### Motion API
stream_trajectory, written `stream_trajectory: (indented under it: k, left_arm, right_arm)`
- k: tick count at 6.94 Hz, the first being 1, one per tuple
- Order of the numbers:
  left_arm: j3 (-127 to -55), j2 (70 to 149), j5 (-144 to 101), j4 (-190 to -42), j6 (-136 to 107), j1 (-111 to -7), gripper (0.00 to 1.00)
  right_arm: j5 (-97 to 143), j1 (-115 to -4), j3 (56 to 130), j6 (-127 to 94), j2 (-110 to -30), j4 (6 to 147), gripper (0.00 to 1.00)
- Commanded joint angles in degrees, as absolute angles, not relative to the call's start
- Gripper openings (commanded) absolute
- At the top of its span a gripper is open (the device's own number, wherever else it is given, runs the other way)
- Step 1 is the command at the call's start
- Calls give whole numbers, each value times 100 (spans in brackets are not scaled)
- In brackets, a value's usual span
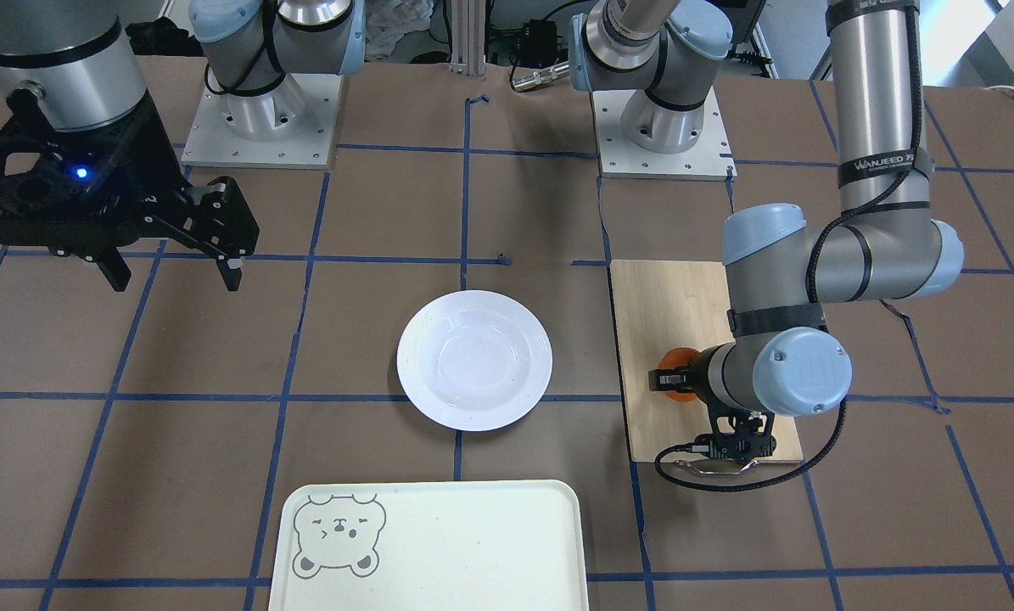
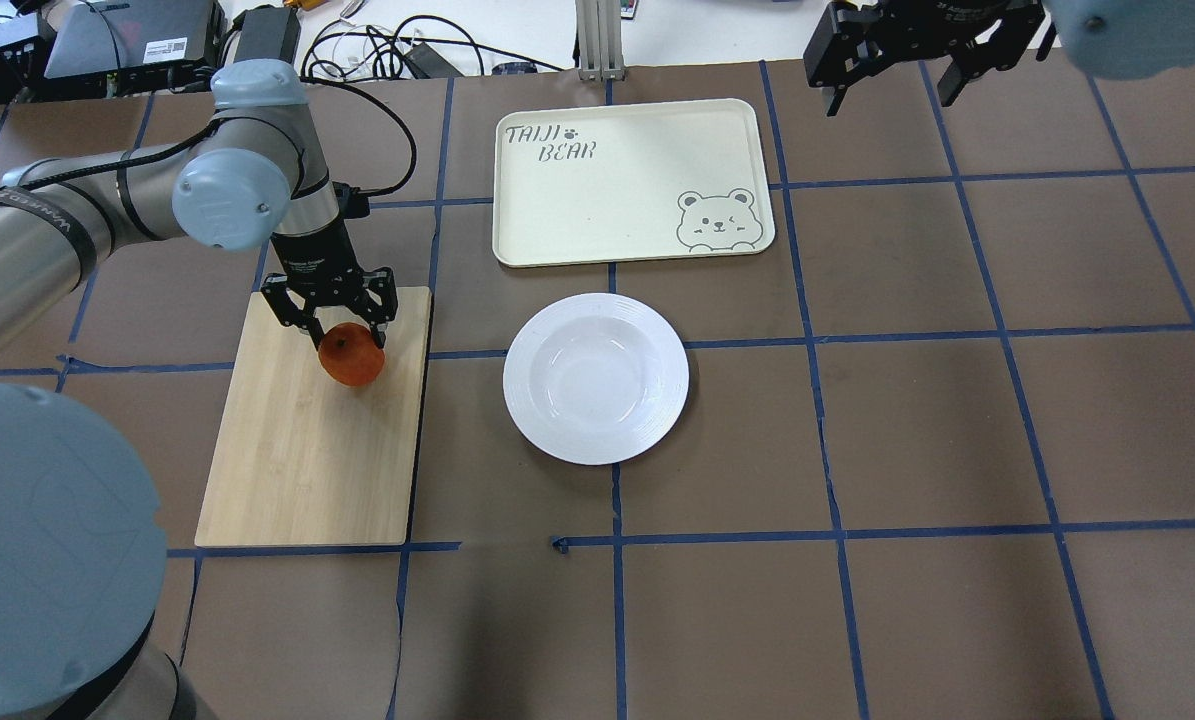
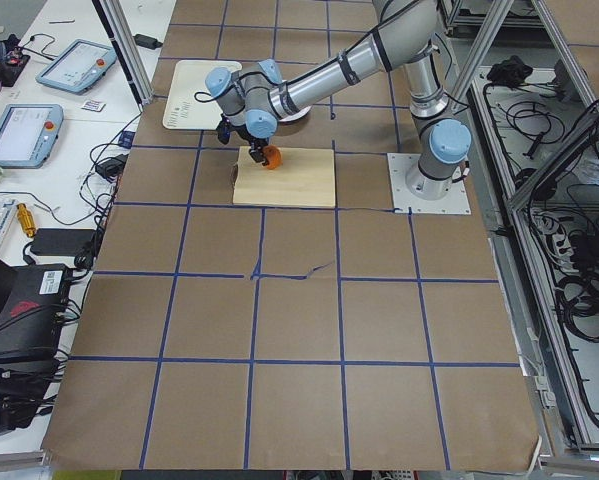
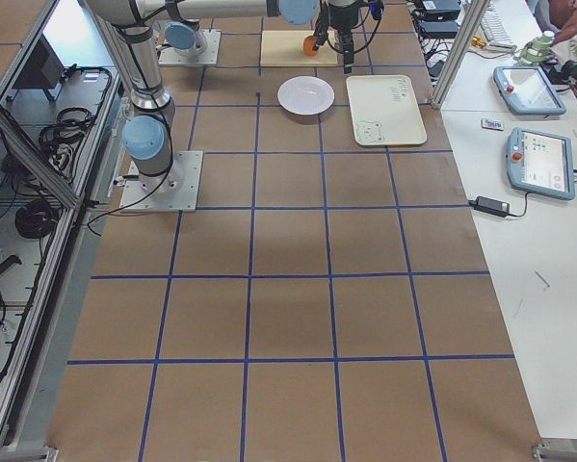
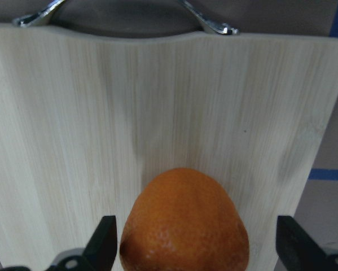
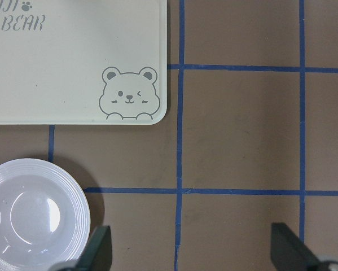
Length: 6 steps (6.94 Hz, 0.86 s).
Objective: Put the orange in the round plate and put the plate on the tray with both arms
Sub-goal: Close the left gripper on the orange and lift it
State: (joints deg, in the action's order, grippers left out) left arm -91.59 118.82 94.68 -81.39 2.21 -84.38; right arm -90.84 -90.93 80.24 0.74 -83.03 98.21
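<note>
The orange (image 2: pixel 351 358) lies on a bamboo cutting board (image 2: pixel 307 470), at its far end near the metal handle. My left gripper (image 2: pixel 345 335) hangs over it, open, a finger on each side of the fruit with a gap showing in the left wrist view (image 5: pixel 197 243). The round plate (image 2: pixel 657 335) sits empty at the table's middle. Beyond it lies the tray (image 2: pixel 617 200), also empty. My right gripper (image 2: pixel 889 95) hovers open high over the far right, holding nothing.
The brown table is marked with blue tape lines. The board's metal handle (image 5: pixel 214 25) points away from the robot. Cables and devices lie beyond the far edge. Bare table stretches to the right of the plate (image 6: pixel 242 141).
</note>
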Motion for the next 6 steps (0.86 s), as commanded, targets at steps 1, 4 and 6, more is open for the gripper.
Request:
stream_trajectory:
  k: [1,4,6]
  left_arm:
    - [-9071,11735,9431,-8147,220,-8446,0]
    - [-8842,11357,8660,-8446,-576,-9251,0]
    - [-8851,11372,8300,-8367,-1507,-9902,0]
  right_arm:
    - [-9079,-9097,7981,53,-8332,9817,100]
    - [-9044,-9097,8139,62,-8323,9809,100]
    - [-9140,-9079,8095,62,-8437,9835,100]
